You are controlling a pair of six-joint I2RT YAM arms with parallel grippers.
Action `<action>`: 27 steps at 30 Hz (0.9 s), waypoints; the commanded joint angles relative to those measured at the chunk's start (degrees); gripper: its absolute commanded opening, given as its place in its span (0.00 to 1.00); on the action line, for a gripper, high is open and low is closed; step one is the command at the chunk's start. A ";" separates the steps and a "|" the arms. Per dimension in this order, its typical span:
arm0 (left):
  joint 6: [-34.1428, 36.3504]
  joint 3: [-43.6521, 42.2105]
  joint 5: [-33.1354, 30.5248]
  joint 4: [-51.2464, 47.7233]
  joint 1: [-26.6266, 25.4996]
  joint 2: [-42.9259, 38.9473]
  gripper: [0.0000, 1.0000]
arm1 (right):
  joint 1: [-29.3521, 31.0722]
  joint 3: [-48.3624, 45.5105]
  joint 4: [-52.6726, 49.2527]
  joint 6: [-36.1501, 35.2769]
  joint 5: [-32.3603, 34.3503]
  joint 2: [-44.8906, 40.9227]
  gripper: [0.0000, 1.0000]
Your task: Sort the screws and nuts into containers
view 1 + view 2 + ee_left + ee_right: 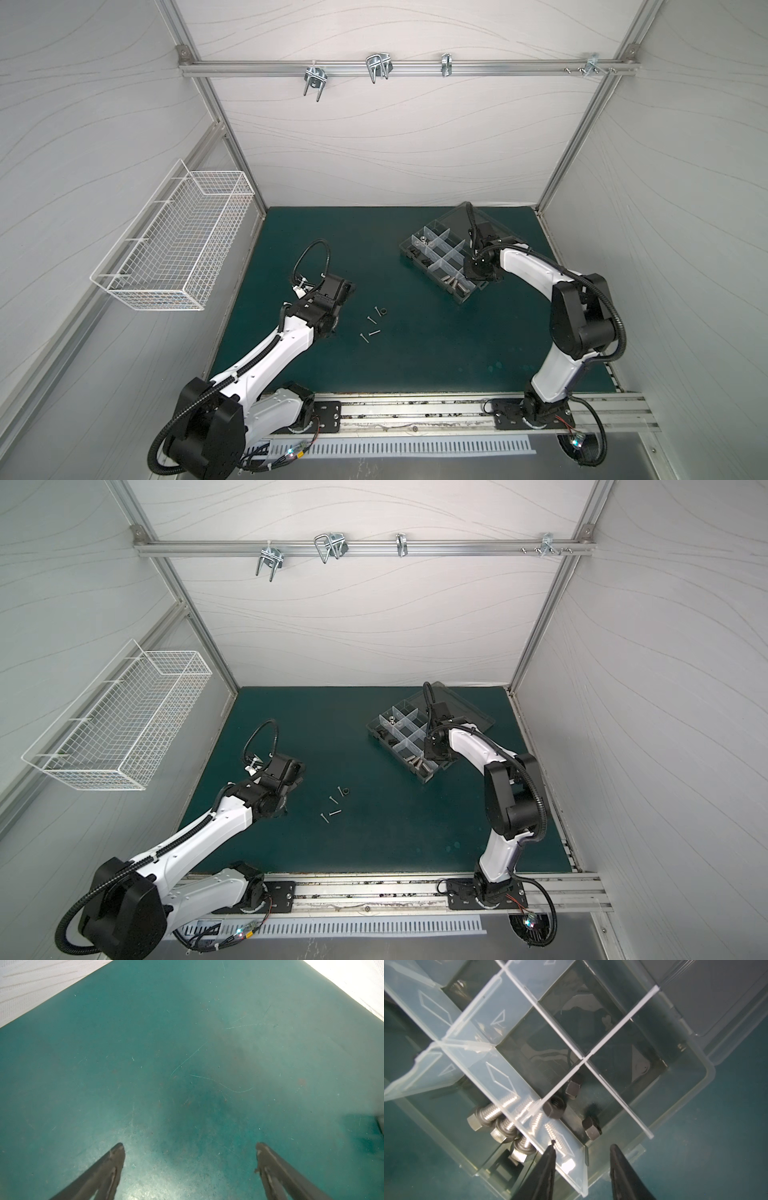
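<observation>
Screws (375, 332) (335, 812) lie loose on the green tabletop (415, 357) in both top views. There are a few thin ones in a small bunch, and one loose black nut (384, 311) (346, 791) sits just beside them. The bunch is near the middle, a bit toward your left arm.

Your left end effector (189, 1145) is spread wide and holds nothing. It hangs over bare tabletop (187, 1043), near the bunch but not touching it.

The clear box (430, 274) (395, 754) sits well apart from the bunch, on the far right side of the tabletop. Its lid (451, 218) (469, 706) is folded back behind it. Thin white walls split the box into small rooms.

Your right end effector (583, 1144) hangs over the near end of the box (695, 1088). Its two fingers (548, 1167) are partly apart, and nothing is between them. Just past the fingertips, one room holds three black nuts (554, 1108). The room next to it holds fat silver bolts (483, 1120) (453, 284) lying in a heap.

In the top views the wrist hides these fingers, so you only see them from the right wrist view. Other rooms hold small dark and shiny bits, too small to name.
</observation>
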 commanded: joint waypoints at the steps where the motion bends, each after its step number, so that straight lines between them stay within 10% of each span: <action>1: -0.22 0.85 -0.71 0.39 0.28 0.33 0.99 | 0.63 0.79 -0.84 -0.19 0.06 -2.87 0.47; 12: -1.32 0.68 -0.59 0.12 0.28 0.14 0.99 | 16.30 2.75 1.03 -2.22 -0.77 -6.43 0.47; 27: -2.41 -0.29 -1.58 -1.13 0.28 -1.21 0.99 | 33.15 12.66 1.32 -3.99 -4.26 9.73 0.44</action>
